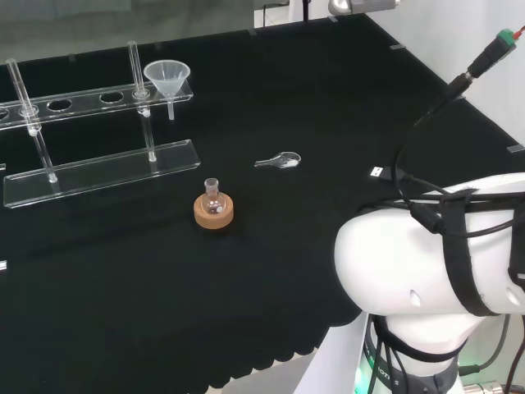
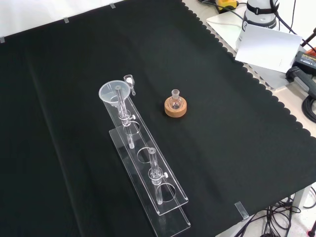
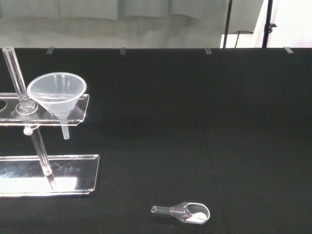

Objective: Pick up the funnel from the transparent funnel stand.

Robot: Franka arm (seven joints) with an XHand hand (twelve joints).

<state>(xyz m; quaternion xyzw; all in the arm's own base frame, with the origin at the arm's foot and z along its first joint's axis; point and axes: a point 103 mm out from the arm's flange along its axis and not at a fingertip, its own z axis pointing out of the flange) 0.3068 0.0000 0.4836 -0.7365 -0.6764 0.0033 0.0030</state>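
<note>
Whether the hand's grasp is wide or narrow cannot be told from these pictures, and nothing suggests it holds or touches anything; the funnel sits untouched, so the reach appears not to have begun. In the head view the arm's big white links [image 1: 426, 263] fill the lower right, well apart from the stand.

Nearest on the cloth lies a small clear scoop [image 3: 187, 213], with what looks like a bit of white powder in it. Farther over, a little flask [image 1: 213, 195] stands upright on a cork ring [image 1: 213, 212], in front of the stand in the head view.

The funnel [image 1: 167, 80] rests in the end hole of the clear stand [image 1: 98, 168], its spout hanging down through the top shelf [image 3: 46, 113], just beside an upright post [image 3: 14, 73].

To do this step well, I judge the hand should come in from the open side, away from the post, close round the cone below its rim, and lift straight up until the spout clears the hole, since a sideways pull could catch and tip the light stand.
</note>
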